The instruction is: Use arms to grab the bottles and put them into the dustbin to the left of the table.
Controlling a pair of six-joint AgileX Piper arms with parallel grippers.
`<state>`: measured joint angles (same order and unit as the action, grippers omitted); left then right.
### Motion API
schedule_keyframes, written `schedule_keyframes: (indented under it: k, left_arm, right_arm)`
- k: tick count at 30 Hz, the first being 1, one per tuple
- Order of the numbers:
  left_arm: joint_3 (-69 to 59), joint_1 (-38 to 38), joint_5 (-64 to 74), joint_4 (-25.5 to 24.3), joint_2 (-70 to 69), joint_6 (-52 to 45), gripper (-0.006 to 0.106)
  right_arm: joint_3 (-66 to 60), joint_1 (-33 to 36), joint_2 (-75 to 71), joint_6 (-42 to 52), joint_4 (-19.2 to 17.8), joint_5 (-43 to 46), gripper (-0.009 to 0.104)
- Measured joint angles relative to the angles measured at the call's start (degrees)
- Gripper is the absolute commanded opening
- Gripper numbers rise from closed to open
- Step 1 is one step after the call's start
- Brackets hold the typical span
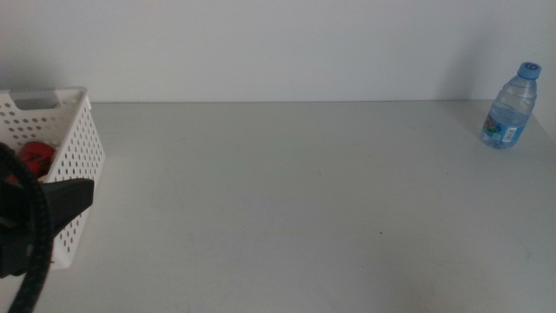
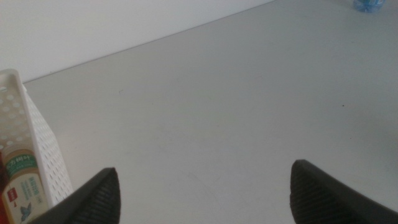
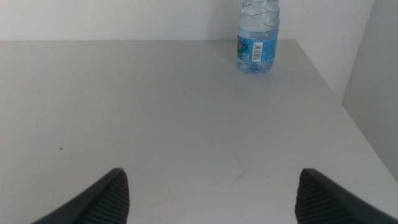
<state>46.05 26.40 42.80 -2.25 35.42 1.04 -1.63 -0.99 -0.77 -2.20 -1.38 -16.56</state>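
A small clear water bottle (image 1: 507,109) with a blue cap stands upright at the table's (image 1: 287,200) far right corner. In the right wrist view the water bottle (image 3: 257,37) is well ahead of my right gripper (image 3: 211,171), which is open and empty. The white perforated dustbin (image 1: 74,152) sits at the left edge. Inside it lie a red can (image 1: 36,157) and a yellow tea bottle (image 2: 20,185). My left gripper (image 1: 65,204) hangs beside the dustbin's near side. In its wrist view the left gripper (image 2: 205,168) is open with nothing between its jaws.
A white wall runs along the table's far edge. The table's right edge drops off just beyond the water bottle. A thick black cable (image 1: 30,235) of the left arm crosses the lower left corner.
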Motion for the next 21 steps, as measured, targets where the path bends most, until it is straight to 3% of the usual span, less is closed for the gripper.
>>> schedule_keyframes:
  k: [4, 8, 11, 16, 21]
  left_arm:
    - [0.0, 0.0, 0.0, 0.0, 0.0, 0.0, 0.093]
    - [0.0, 0.0, 0.0, -0.6, 0.0, 0.0, 0.093]
    - [0.0, 0.0, 0.0, -1.1, 0.0, 0.0, 0.093]
    - [0.0, 0.0, 0.0, -1.1, 0.0, 0.0, 0.093]
    - [0.0, 0.0, 0.0, -1.1, 0.0, 0.0, 0.093]
  right_arm:
    - [0.0, 0.0, 0.0, -0.5, 1.7, 4.1, 0.075]
    - [0.0, 0.0, 1.9, -1.1, 3.3, 15.8, 0.075]
    - [0.0, 0.0, 8.5, -1.1, 1.4, 21.9, 0.075]
    - [3.3, 0.0, 22.7, -1.1, 0.7, 24.4, 0.075]
    - [5.1, 0.0, 39.6, -0.8, -0.4, 39.9, 0.075]
